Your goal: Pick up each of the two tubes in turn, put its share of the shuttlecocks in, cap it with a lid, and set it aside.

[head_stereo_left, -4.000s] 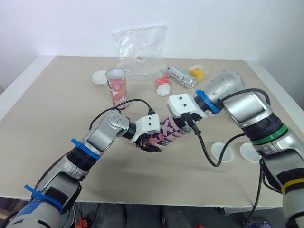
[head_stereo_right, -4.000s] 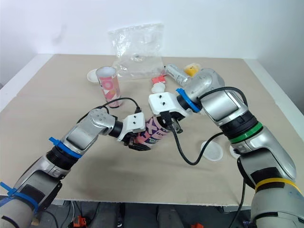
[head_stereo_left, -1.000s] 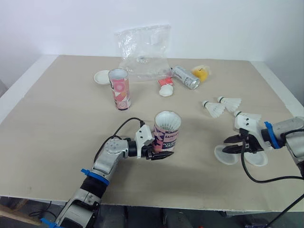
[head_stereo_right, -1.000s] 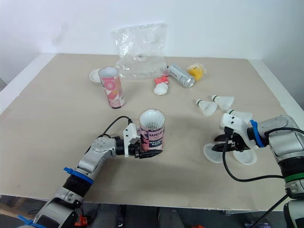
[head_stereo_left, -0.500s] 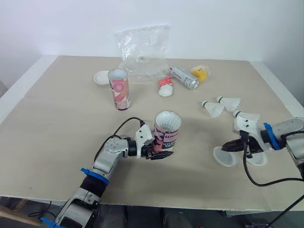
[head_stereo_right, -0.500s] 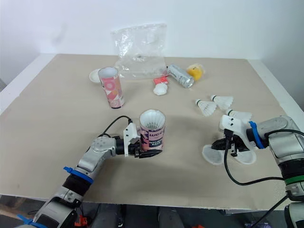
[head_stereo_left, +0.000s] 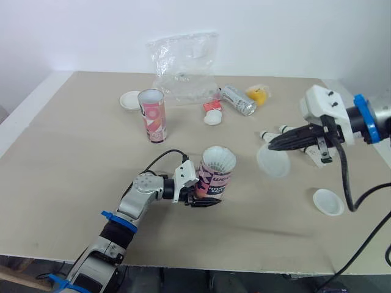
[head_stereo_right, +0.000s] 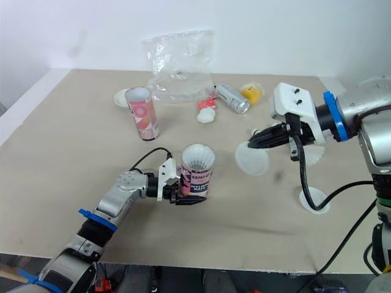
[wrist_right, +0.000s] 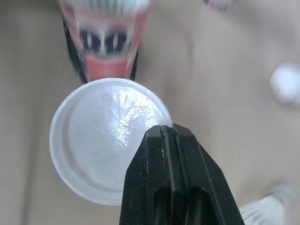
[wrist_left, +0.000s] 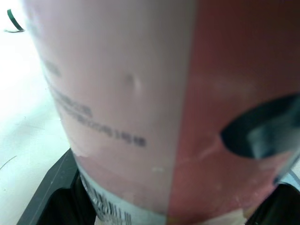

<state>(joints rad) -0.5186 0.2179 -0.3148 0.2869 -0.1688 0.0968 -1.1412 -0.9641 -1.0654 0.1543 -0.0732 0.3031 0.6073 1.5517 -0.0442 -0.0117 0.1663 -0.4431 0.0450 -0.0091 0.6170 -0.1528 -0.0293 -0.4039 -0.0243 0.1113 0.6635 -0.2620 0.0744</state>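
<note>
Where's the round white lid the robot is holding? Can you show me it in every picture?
Left eye view: lid right of middle, pinched by the right tool, to the right of the pink tube.
Right eye view: lid just right of middle, beside the pink tube.
Right wrist view: lid close up, the pink tube beyond it.
Left wrist view: the pink tube, very close.
Shared landmark: the pink tube.

We list: lid (wrist_right: 103,140), translucent white plastic, glossy, smooth. Tube (head_stereo_left: 215,179), printed paper wrap, slight sheen. Counter (head_stereo_left: 73,146), matt beige, smooth. Bag (head_stereo_left: 183,61), clear crinkled plastic film, shiny. Can (head_stereo_left: 237,99), bright metal. Fingers (wrist_right: 140,197), black matt plastic.
</note>
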